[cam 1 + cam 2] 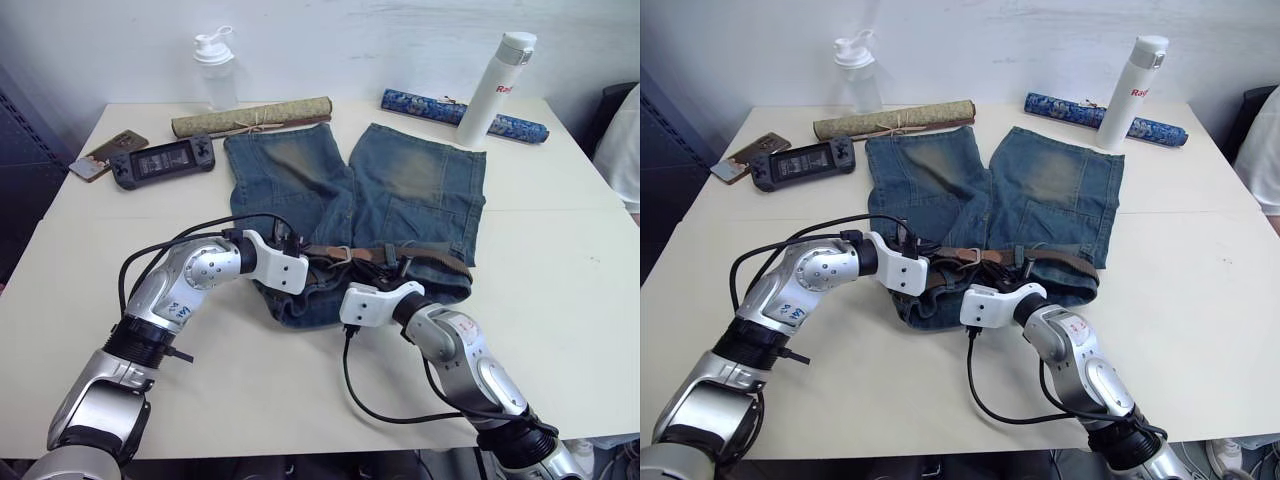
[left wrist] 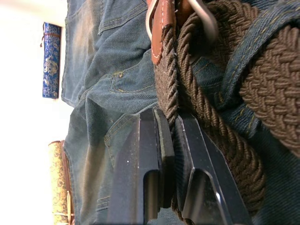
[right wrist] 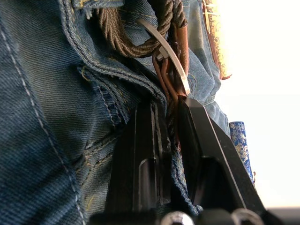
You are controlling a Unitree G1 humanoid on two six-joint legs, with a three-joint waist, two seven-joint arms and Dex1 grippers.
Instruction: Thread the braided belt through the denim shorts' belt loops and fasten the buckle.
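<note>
I see rough woven braided belt [image 2: 262,89], shiny metal buckle [image 2: 206,21], smooth brown leather end, faded denim shorts [image 1: 400,180].

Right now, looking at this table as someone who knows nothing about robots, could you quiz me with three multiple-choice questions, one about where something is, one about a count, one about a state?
1. Where does the white bottle with red lettering stand?
A. beside the phone
B. at the far right, in front of the blue patterned roll
C. on the denim shorts

2. How many bottles stand on the table?
A. one
B. two
C. four

3. What is the left end effector doing?
A. hanging open above the table
B. gripping the game console
C. pinching the braided belt

Answers:
1 B: it stands at the shorts' far right corner, against the roll.
2 B: the white one and a clear shaker bottle.
3 C: the left wrist view shows its fingers shut on the woven strap near the buckle.
</note>
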